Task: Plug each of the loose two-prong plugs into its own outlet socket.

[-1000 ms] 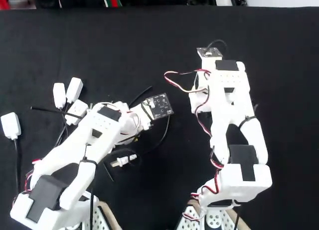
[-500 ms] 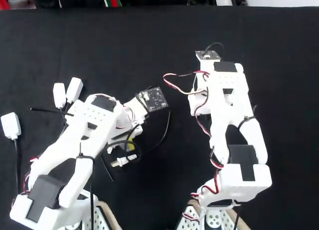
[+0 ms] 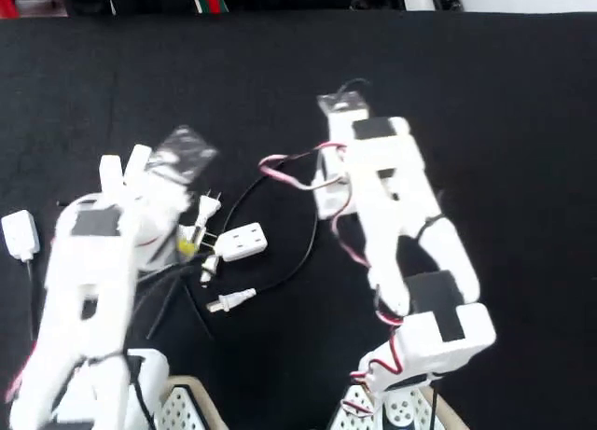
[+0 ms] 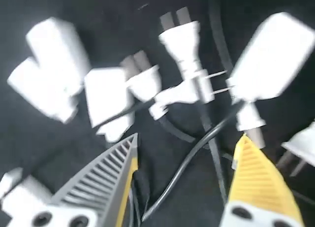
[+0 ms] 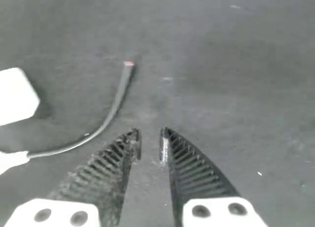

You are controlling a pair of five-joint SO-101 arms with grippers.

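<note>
High camera: overhead, whole table. Wrist cameras: close, facing down. Left wrist, high share outlet socket.

Dense tangle of black cords and white plugs on the left; open passage over the table rightward.

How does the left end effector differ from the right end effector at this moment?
The left end effector has one yellow and one grey finger, spread wide above white plugs. The right end effector has two dark fingers, barely apart, above black cloth. Both hold nothing.
</note>
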